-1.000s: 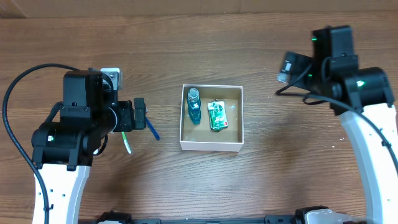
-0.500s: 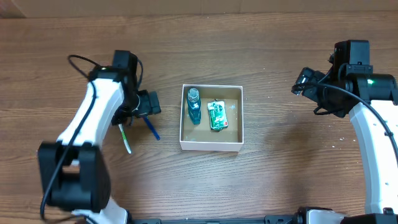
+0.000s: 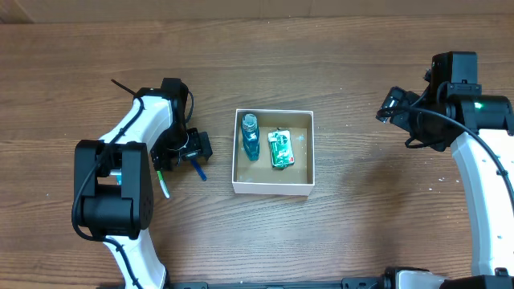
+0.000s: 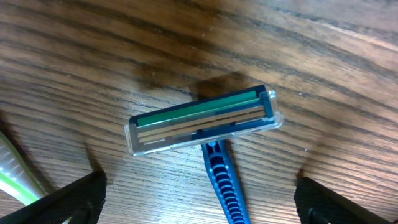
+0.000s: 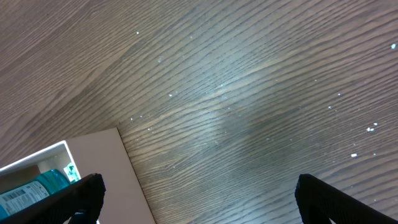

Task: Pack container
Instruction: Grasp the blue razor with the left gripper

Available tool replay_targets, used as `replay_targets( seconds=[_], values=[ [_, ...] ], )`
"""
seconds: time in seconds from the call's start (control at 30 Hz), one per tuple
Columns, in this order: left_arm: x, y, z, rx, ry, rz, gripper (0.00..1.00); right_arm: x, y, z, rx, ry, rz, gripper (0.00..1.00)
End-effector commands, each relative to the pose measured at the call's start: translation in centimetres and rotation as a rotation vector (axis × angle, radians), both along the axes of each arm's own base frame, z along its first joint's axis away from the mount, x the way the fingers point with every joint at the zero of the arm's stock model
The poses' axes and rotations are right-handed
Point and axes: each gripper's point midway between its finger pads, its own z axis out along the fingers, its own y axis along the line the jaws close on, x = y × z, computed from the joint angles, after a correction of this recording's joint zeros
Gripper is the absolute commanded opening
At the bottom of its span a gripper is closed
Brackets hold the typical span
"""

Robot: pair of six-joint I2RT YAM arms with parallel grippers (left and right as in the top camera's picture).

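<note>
The container (image 3: 273, 189) is a shallow white-walled box with a brown bottom in the middle of the table. Inside lie a blue bottle (image 3: 250, 136) and a green packet (image 3: 279, 149). A blue razor (image 3: 195, 167) lies on the wood left of the box. In the left wrist view its head (image 4: 204, 119) is flat on the table and its handle (image 4: 222, 186) runs between my open left fingers (image 4: 199, 202). My left gripper (image 3: 189, 150) hovers low over the razor. My right gripper (image 3: 395, 106) is open and empty, far right of the box; the box corner (image 5: 93, 165) shows in its view.
A white and green toothbrush (image 3: 163, 181) lies on the table just left of the razor, its end showing in the left wrist view (image 4: 15, 171). Bare wood surrounds the box on all sides.
My left arm has swung from the left towards the box and come down over the razor. My right arm shifted slightly right earlier and is still now.
</note>
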Motion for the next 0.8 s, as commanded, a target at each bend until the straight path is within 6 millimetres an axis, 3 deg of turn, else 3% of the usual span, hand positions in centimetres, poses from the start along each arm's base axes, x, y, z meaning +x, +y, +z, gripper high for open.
replay_targets(
  seconds=[0.0,0.13,0.2,0.27,0.53,0.63,0.7,0.77],
  values=[
    [-0.2,0.0,-0.7,-0.007,0.029,0.017,0.78,0.1,0.0,0.0,0.002,-0.005,0.002,1.0],
    [-0.7,0.0,-0.7,-0.005,0.049,0.017,0.5,0.1,0.0,0.0,0.005,-0.005,0.003,1.0],
    [-0.9,0.0,-0.6,-0.005,0.057,0.017,0.28,0.1,0.0,0.0,0.005,-0.005,0.003,1.0],
    [-1.1,0.0,-0.6,-0.004,0.065,0.017,0.17,0.1,0.0,0.0,0.005,-0.005,0.003,1.0],
    [-1.2,0.1,-0.5,-0.003,0.07,0.017,0.04,0.1,0.0,0.0,0.005,-0.005,0.003,1.0],
    [-0.8,0.0,0.1,-0.004,0.054,0.016,0.04,0.1,0.0,0.0,0.004,-0.005,0.003,1.0],
    [0.0,-0.1,1.8,-0.007,0.011,0.012,0.04,0.1,0.0,0.0,0.004,-0.005,0.003,1.0],
    [1.1,-0.6,5.3,-0.001,-0.087,-0.02,0.04,0.1,0.0,0.0,0.004,-0.005,0.003,1.0]
  ],
)
